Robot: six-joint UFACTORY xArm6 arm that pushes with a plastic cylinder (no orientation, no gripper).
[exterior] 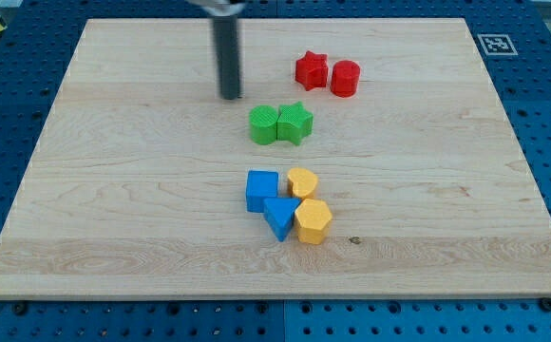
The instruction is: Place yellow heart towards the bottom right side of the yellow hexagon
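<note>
The yellow heart point(302, 182) lies just above the yellow hexagon point(313, 221), touching or nearly touching it, below the board's middle. My tip point(230, 96) is up in the view's upper left of the blocks, well apart from the heart, left of the green pair. A blue cube point(262, 190) sits left of the heart. A blue triangle point(279, 218) sits left of the hexagon, against it.
A green cylinder point(263, 125) and green star point(294, 123) sit together near the board's middle. A red star point(311, 71) and red cylinder point(345, 78) sit at the view's top. The wooden board point(114, 190) is edged by a blue perforated table.
</note>
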